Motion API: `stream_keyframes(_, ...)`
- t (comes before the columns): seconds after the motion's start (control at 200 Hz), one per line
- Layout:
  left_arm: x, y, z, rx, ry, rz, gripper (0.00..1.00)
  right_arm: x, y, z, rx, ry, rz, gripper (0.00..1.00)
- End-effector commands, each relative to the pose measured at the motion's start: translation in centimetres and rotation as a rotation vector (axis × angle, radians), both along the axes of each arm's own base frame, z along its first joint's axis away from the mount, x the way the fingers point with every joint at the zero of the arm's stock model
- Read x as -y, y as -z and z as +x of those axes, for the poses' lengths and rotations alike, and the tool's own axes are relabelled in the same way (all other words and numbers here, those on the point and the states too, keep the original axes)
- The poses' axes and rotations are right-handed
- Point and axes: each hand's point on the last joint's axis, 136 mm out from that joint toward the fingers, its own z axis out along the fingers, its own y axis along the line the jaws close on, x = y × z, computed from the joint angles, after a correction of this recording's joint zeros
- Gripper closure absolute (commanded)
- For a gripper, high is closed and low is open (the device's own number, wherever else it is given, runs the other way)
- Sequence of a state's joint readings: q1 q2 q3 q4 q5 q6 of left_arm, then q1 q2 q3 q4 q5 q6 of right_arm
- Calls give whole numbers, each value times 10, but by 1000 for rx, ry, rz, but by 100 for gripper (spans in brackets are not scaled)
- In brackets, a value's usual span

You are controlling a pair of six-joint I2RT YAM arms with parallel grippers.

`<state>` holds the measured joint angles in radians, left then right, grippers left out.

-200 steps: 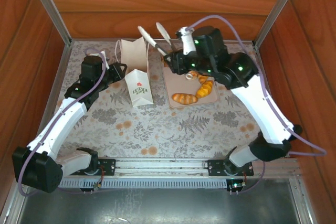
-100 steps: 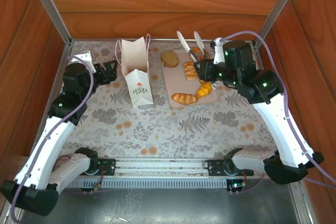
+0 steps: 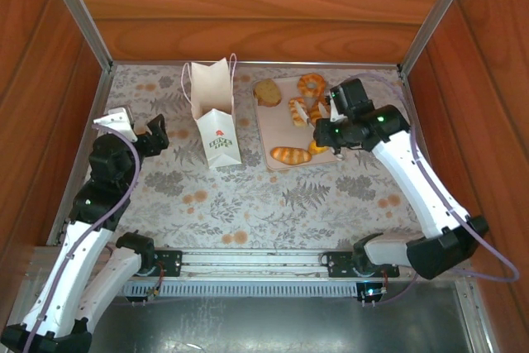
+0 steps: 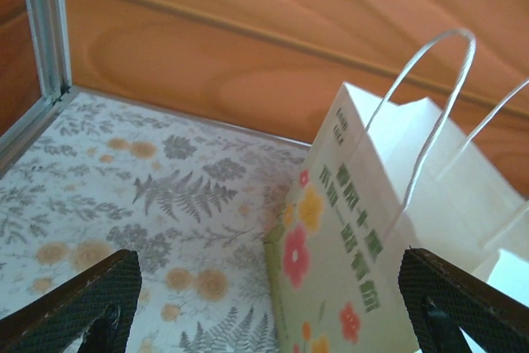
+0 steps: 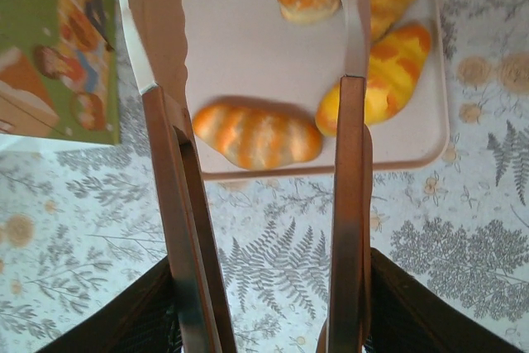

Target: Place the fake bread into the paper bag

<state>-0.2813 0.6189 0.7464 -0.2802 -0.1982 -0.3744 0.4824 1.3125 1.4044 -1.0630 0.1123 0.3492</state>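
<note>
The white paper bag (image 3: 213,115) stands upright left of the beige tray (image 3: 328,157), its flower-printed face (image 4: 347,245) close in front of my left gripper (image 4: 273,307). That gripper (image 3: 155,131) is open, a little left of the bag and apart from it. Fake bread lies on the tray: a round brown slice (image 3: 267,93), a ring (image 3: 312,83) and a striped loaf (image 3: 291,155). My right gripper (image 5: 264,320) is shut on metal tongs (image 5: 350,163). The tongs' arms are spread, with the striped loaf (image 5: 258,135) lying between them on the tray (image 5: 248,47). An orange roll (image 5: 387,80) lies beside the right arm.
Wooden walls and aluminium corner posts (image 3: 78,14) close in the flowered tablecloth on three sides. The bag's thin loop handles (image 4: 430,113) stick up above its open mouth. Bare cloth (image 3: 273,204) stretches between the tray and the arm bases.
My left gripper opened and drew back left, away from the bag. My right arm swung the tongs rightward and down over the tray.
</note>
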Motion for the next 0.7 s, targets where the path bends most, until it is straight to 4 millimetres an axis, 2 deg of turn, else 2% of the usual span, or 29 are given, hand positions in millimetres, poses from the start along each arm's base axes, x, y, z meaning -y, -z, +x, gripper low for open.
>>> stream_keyframes(0.0,-1,13,-1,-22,7,38,14,6,19,6,-41,24,-41,44)
stream_keyframes(0.15,22,29,1,-53,140,40,14,10,45,17,-104,45,-98,44)
stream_keyframes(0.335,54,34,-2,-27,332,60,13,10,66,32,-152,55,-131,45)
stream_keyframes(0.46,63,34,-4,10,396,78,13,10,77,44,-164,66,-154,45)
stream_keyframes(0.64,68,22,-2,83,429,110,12,5,86,60,-166,66,-168,45)
stream_keyframes(0.66,69,20,-3,87,435,125,12,4,96,62,-193,63,-182,46)
stream_keyframes(0.695,69,16,-5,93,445,154,11,3,97,64,-201,60,-185,46)
